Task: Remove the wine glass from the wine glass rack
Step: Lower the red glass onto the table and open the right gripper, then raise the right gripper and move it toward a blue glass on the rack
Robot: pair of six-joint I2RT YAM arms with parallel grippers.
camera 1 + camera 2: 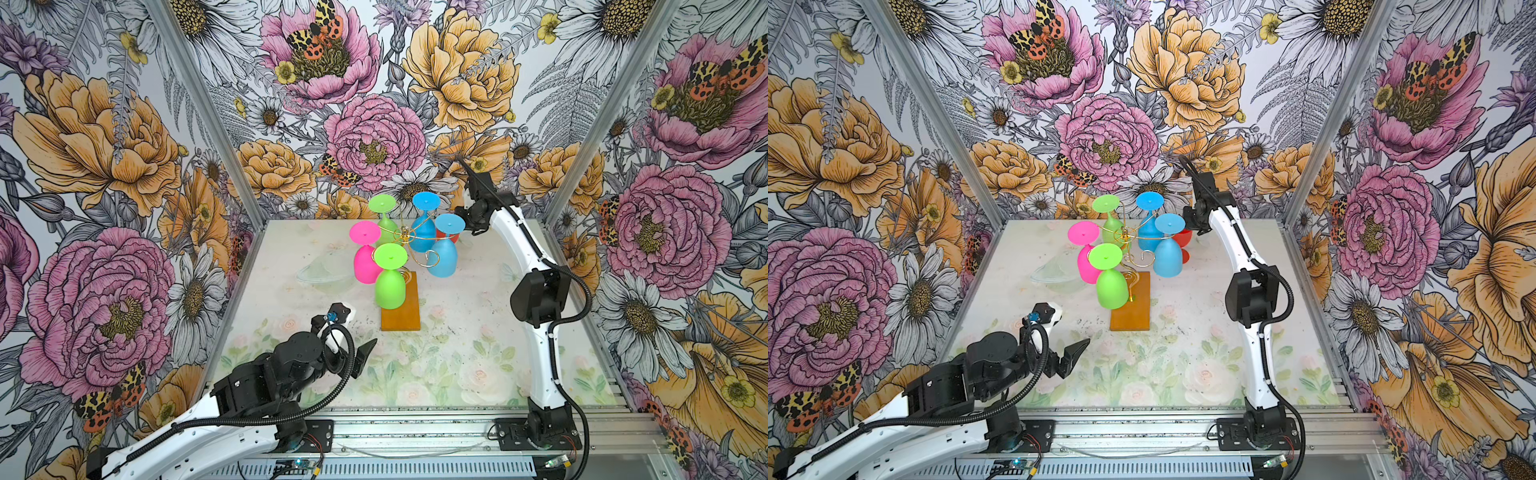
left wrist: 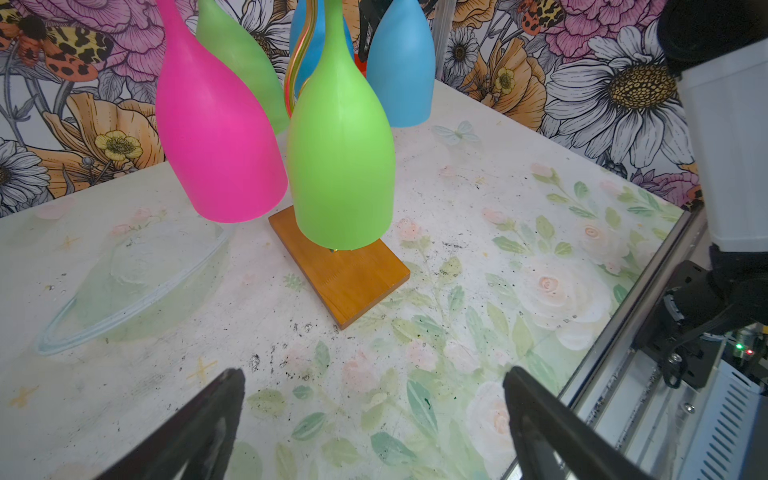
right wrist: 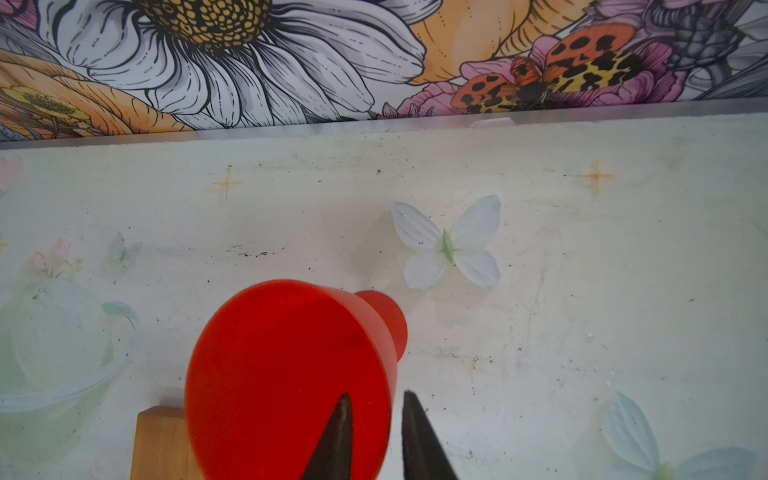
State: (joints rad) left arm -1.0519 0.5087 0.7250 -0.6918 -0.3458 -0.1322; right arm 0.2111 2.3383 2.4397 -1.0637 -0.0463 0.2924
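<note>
The wine glass rack [image 1: 409, 243], gold wire on an amber base [image 1: 401, 309], stands mid-table. Upside down on it hang a pink glass [image 1: 365, 259], two green glasses [image 1: 390, 284] and two blue ones [image 1: 444, 253]. A red wine glass [image 3: 286, 374] stands upright on the table just behind the rack's right side [image 1: 1183, 243]. My right gripper [image 3: 377, 394] is slightly open astride its rim, one finger inside the bowl and one outside with a small gap. My left gripper [image 2: 374, 370] is wide open and empty, high over the table in front of the base [image 2: 345, 274].
The back wall runs close behind the red glass [image 3: 374, 120]. The aluminium front rail [image 1: 415, 419] carries both arm mounts. The right arm [image 1: 536, 299] arches over the table's right side. The table mat [image 2: 457, 208] has faint printed dishes and flowers.
</note>
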